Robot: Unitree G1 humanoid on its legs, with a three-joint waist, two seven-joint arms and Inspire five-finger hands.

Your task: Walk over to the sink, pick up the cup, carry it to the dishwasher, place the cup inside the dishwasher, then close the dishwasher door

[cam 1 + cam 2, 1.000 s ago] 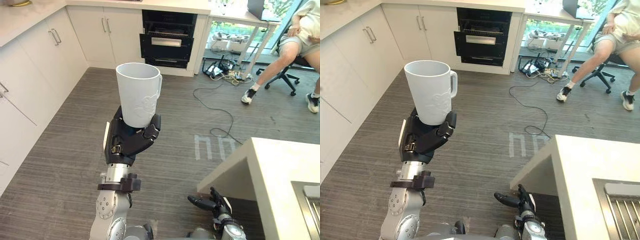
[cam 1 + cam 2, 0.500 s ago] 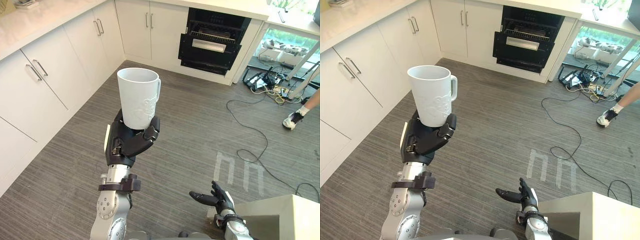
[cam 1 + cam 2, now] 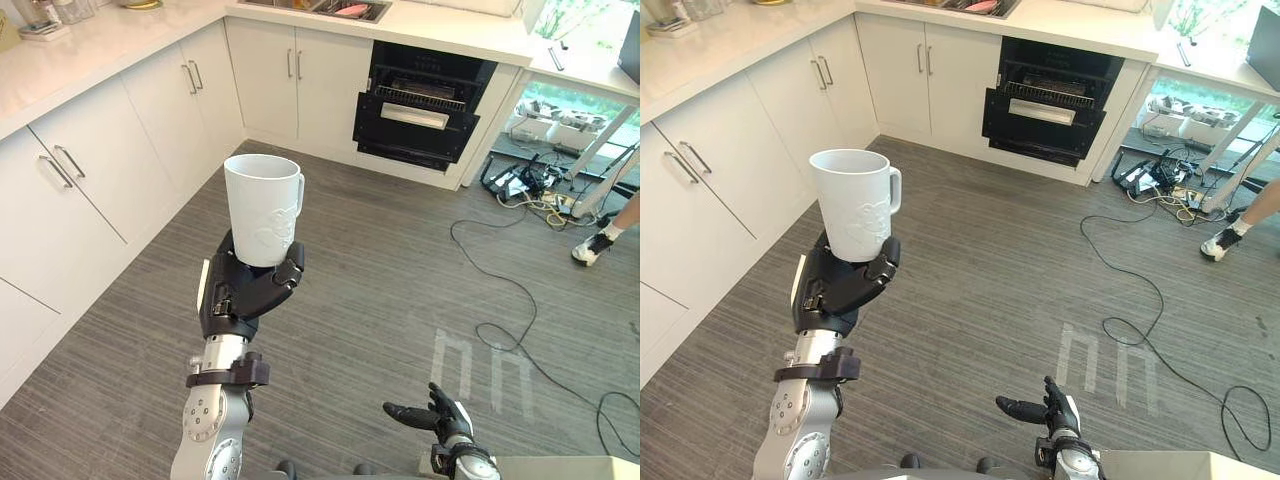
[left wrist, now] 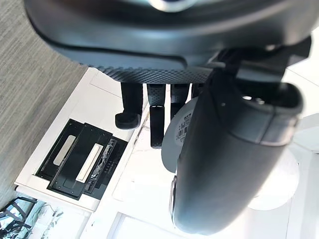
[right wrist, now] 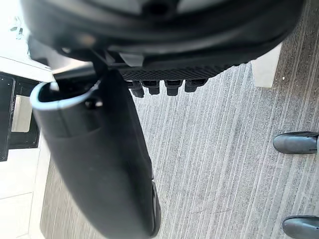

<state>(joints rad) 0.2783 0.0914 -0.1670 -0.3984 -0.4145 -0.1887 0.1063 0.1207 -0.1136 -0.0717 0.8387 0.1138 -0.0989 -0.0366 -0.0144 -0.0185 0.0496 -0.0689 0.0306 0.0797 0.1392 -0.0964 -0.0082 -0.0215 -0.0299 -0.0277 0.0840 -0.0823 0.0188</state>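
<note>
No text readable. barcode sticker [image 4: 186, 127] on the cup [image 3: 262, 208] underside, print too small to read. white stripe marks [image 3: 488, 368] on the floor [image 3: 380, 250], no letters.

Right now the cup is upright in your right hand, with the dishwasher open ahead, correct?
No: the left eye view shows the cup upright in the left hand, not the right. The right hand is low, open and empty. The dishwasher is open ahead.

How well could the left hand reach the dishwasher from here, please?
Probably not yet. The left hand, curled round the upright cup, is far short of the open dishwasher at the far cabinets. Floor lies between, so only distance stands in the way.
</note>
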